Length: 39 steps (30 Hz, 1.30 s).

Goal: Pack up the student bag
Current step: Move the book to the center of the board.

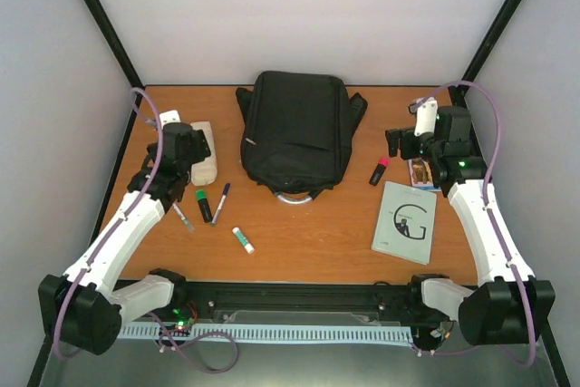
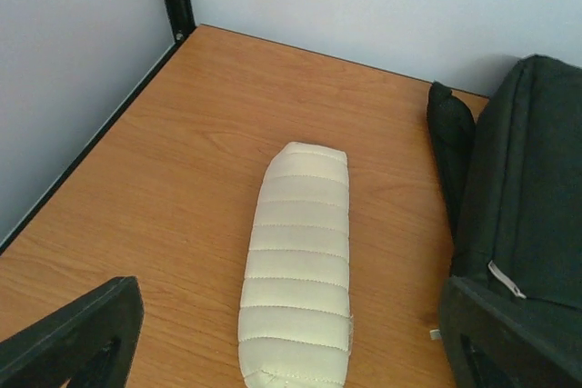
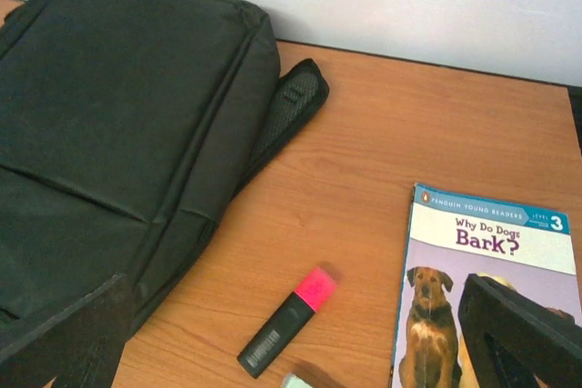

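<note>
The black student bag (image 1: 294, 133) lies flat at the back centre of the table, its grey loop handle (image 1: 294, 195) toward me. It also shows in the left wrist view (image 2: 527, 188) and the right wrist view (image 3: 118, 124). My left gripper (image 1: 192, 147) is open and empty, hovering over a white quilted pencil case (image 2: 298, 261) left of the bag. My right gripper (image 1: 399, 142) is open and empty, above a pink-capped black highlighter (image 3: 284, 323) right of the bag. A dog reader book (image 3: 482, 297) lies beside the highlighter.
A grey book (image 1: 404, 218) lies at the front right. A green marker (image 1: 204, 206), a blue pen (image 1: 220, 203), another pen (image 1: 183, 216) and a glue stick (image 1: 243, 239) lie front left. Walls enclose the back and sides of the table.
</note>
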Tool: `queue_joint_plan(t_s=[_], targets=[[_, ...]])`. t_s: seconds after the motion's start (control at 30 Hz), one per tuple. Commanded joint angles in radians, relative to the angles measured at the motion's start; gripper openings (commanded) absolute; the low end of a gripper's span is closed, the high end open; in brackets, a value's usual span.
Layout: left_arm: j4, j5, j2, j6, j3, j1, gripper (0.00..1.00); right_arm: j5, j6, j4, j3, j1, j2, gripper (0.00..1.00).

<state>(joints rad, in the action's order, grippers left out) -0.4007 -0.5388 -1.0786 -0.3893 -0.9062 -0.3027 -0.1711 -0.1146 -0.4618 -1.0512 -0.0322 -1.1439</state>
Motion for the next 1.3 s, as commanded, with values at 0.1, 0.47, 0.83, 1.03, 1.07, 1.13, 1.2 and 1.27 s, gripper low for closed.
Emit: queue_joint_plan(t_s=[0.1, 0.47, 0.83, 1.03, 1.07, 1.13, 1.2, 1.27], targets=[[0.111, 0.319, 0.046, -0.095, 0.023, 0.123, 0.43, -0.066, -0.115, -0.042, 0.034, 0.022, 0.044, 0.95], [0.057, 0.776, 0.026, -0.151, 0.004, 0.145, 0.92, -0.133, -0.292, -0.221, 0.027, 0.037, 0.121, 0.71], [-0.025, 0.833, -0.006, -0.157, 0.021, -0.124, 0.81, -0.057, -0.386, -0.327, 0.064, 0.057, 0.032, 0.99], [0.001, 0.805, -0.058, -0.176, 0.048, -0.296, 0.79, -0.028, -0.472, -0.395, 0.101, 0.137, -0.007, 0.98], [0.003, 0.798, -0.071, -0.178, 0.048, -0.323, 0.79, -0.024, -0.492, -0.405, 0.106, 0.175, -0.013, 0.97], [0.006, 0.781, -0.097, -0.181, 0.045, -0.369, 0.79, -0.024, -0.534, -0.425, 0.111, 0.233, -0.025, 0.96], [0.012, 0.769, -0.125, -0.185, 0.04, -0.409, 0.81, -0.023, -0.565, -0.446, 0.108, 0.29, -0.042, 0.96], [0.033, 0.781, -0.156, -0.187, 0.037, -0.436, 0.83, -0.029, -0.593, -0.468, 0.103, 0.342, -0.063, 0.96]])
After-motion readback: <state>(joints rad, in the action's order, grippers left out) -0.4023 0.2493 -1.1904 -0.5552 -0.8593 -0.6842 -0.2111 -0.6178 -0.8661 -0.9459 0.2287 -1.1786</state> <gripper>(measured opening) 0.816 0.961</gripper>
